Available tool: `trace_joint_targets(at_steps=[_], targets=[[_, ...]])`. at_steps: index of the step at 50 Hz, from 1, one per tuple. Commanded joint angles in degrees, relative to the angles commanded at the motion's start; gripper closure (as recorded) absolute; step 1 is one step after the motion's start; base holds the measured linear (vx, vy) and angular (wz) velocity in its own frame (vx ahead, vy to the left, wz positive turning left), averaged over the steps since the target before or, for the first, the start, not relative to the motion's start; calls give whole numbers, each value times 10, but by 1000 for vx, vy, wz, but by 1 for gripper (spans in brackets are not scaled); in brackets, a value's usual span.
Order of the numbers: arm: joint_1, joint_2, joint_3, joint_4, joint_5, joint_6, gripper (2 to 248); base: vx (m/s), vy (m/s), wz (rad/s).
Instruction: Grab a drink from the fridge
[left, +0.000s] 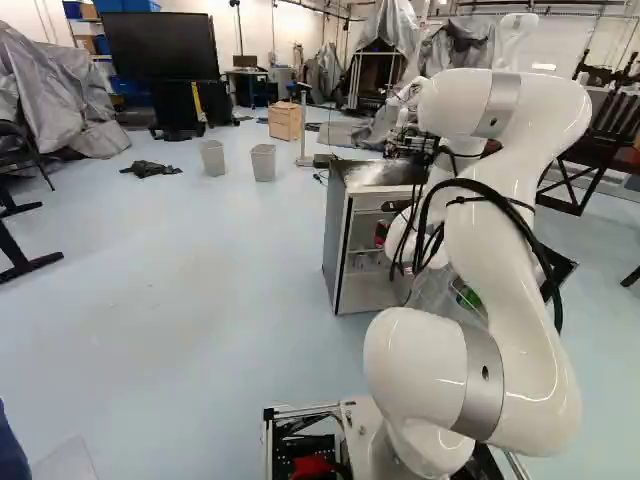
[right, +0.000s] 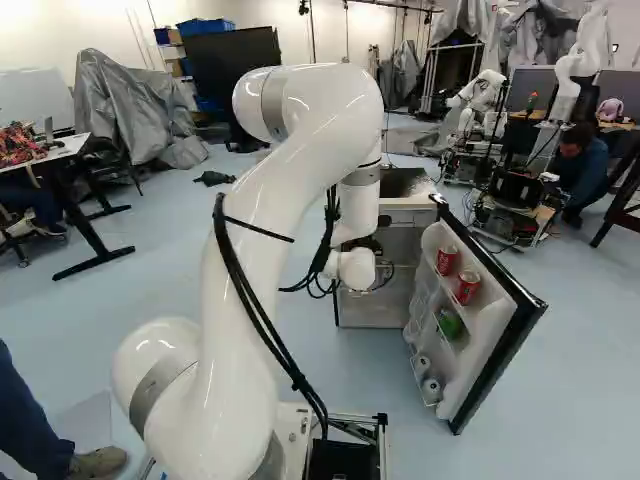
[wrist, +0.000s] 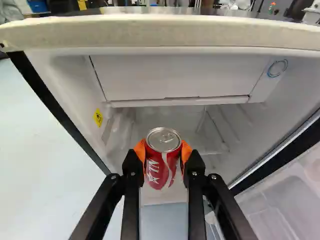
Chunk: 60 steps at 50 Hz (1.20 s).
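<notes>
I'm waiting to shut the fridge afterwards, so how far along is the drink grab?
Done: the white-lined, black-edged fridge door stands open, and the black hand with orange pads is shut on a red metal can. Under way, it seems: taking it out; it shows against the white fridge interior, its depth unclear. Probably left: drawing the can fully clear.

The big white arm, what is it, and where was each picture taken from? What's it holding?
It's a robot arm on a base that can move. Two pictures come from cameras on that base, behind the arm, one on each side. The third camera rides at the arm's far end, looking along the gripper, which works like a hand with two fingers. Its orange pads squeeze a red can in front of the open fridge. Two more red cans stand in the fridge door.
</notes>
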Motion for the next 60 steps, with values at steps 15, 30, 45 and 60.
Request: trace_joint_targets(at_steps=[15,30,45,60], targets=[[14,46,43,56,0,0,160,0,0,0],[27,94,86,95,0,0,160,0,0,0],[33,136,117,100,0,0,160,0,0,0],[33,164,127,100,0,0,160,0,0,0]])
